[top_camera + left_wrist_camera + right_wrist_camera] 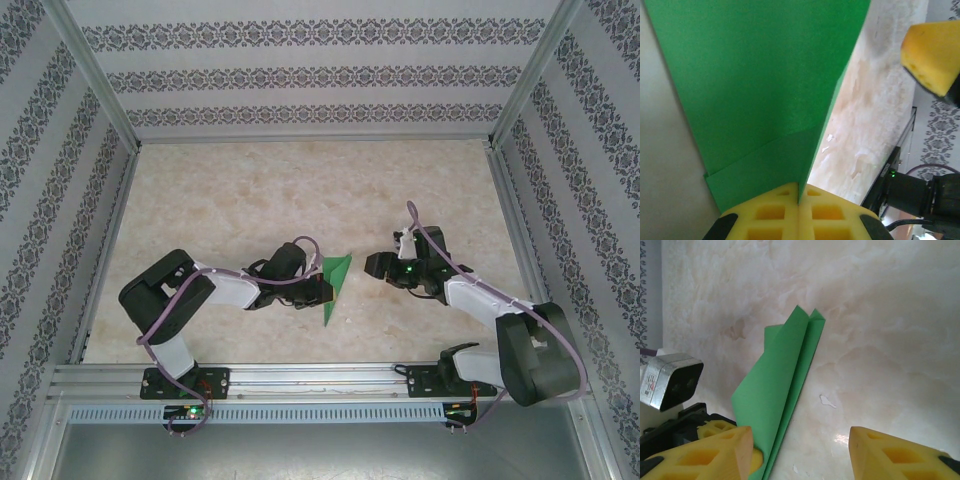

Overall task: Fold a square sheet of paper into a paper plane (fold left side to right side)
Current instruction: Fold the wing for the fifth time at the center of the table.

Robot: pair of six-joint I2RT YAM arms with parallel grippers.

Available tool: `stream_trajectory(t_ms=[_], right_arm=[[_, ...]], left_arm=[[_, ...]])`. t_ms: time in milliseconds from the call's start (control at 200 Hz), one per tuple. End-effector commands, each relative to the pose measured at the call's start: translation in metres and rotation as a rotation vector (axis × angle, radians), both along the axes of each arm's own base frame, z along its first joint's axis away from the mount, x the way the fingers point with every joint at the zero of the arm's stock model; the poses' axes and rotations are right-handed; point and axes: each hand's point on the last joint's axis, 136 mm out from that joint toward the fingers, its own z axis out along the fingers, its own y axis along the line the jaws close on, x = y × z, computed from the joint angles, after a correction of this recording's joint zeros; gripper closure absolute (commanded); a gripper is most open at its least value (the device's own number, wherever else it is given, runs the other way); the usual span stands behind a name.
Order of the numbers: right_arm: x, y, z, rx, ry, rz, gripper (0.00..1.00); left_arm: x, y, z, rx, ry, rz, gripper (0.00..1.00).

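Marbled beige bench (pixel 250 190) carries the narrow, creased bright-green paper plane (pixel 337 285) near its centre. Left gripper (pixel 799 195) has its yellow jaws closed on the plane's near edge; right gripper (pixel 372 265), at the plane's three o'clock, holds its jaws apart, gripping nothing

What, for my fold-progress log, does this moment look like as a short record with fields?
green paper: folded into a narrow pointed shape, layers not pressed flat
left tool: shut on the green paper's edge
right tool: open, to the right of the paper, holding nothing
table: pale marbled surface under the paper
fold state: creases made, not yet a finished plane
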Motion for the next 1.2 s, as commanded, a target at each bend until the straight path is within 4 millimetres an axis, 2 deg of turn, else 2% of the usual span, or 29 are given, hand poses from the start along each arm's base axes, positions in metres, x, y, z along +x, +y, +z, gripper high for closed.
stream_trajectory(t_ms=[0,485,1194], right_arm=[[0.001,0.007,-0.003,0.016,0.014,-0.010,0.47],[0.017,0.039,-0.006,0.043,0.044,-0.026,0.51],[0.025,0.057,-0.016,0.053,0.049,-0.023,0.55]], left_arm=[[0.011,-0.006,0.014,-0.100,-0.004,0.031,1.00],[0.015,-0.005,0.012,-0.129,-0.003,0.054,1.00],[0.018,-0.009,0.006,-0.160,0.015,0.065,0.99]])
